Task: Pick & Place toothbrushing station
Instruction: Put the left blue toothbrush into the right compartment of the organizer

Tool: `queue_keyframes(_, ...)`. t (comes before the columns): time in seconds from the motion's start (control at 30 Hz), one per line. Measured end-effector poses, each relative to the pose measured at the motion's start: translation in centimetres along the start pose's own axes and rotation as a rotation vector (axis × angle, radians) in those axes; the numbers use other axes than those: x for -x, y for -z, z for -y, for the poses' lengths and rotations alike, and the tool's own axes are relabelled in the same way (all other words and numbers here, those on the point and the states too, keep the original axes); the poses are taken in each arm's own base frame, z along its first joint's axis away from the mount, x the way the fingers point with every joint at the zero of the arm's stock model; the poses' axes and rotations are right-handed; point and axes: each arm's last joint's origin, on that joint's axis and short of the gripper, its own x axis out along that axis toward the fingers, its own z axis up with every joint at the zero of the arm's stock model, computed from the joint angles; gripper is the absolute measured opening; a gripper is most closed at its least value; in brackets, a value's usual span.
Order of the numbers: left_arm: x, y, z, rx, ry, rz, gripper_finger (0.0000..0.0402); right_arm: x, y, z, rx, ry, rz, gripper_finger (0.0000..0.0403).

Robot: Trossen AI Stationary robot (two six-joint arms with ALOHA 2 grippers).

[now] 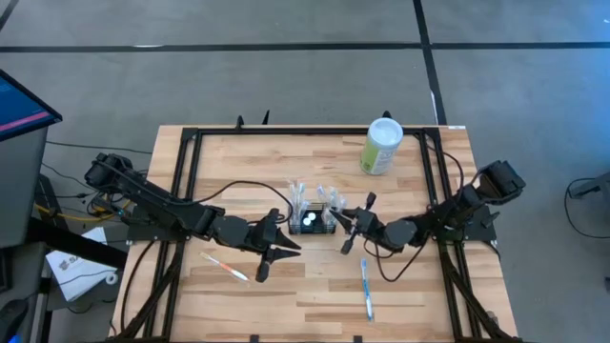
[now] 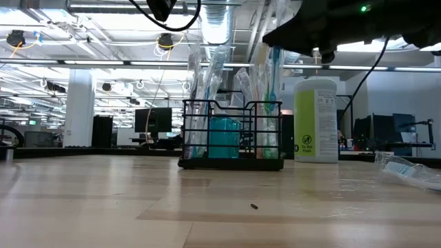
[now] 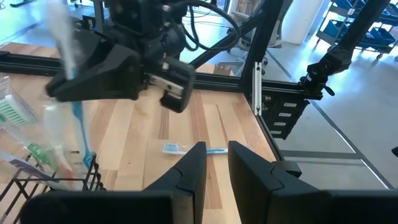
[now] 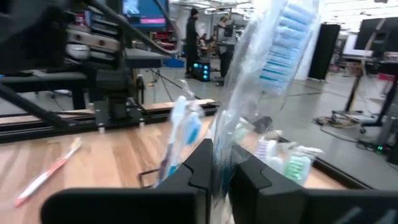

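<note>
1. The toothbrushing station [image 1: 313, 221], a black wire-mesh caddy, stands mid-worktop [image 1: 286, 295] holding wrapped toothbrushes [image 2: 207, 83].
2. My right claw [image 1: 349, 229], beside the caddy, pinches a wrapped blue-bristled toothbrush [image 4: 273, 56].
3. My left claw [image 1: 276, 252], near the caddy's other side, is slightly parted and empty.

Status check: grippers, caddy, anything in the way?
Right gripper pinching a wrapped blue toothbrush over the black wire-mesh caddy. Left gripper waits beside the caddy, holding nothing. Two loose toothbrushes on table, clear of the caddy.
</note>
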Motion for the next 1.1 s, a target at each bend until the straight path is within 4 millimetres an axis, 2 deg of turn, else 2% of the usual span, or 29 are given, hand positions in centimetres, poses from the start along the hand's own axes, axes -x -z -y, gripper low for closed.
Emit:
queue_keyframes(0.23, 0.0, 0.0, 0.0, 0.000, -0.001, 0.001, 0.0062, 0.3, 0.0, -0.3, 0.001, -0.015, 0.001, 0.0069)
queue_keyframes(0.43, 0.0, 0.0, 0.0, 0.000, -0.004, 0.001, 0.0062, 0.1, 0.0, -0.1, 0.006, -0.003, 0.000, 0.0066)
queue_keyframes(0.73, 0.0, 0.0, 0.0, -0.004, -0.004, 0.001, 0.0062, 0.5, -1.0, 0.1, 0.024, 0.008, 0.023, 0.0064)
queue_keyframes(1.1, 0.0, 0.0, -0.1, -0.029, -0.006, 0.002, 0.0062, 0.3, -0.7, 0.3, 0.029, 0.018, -0.003, 0.0058)
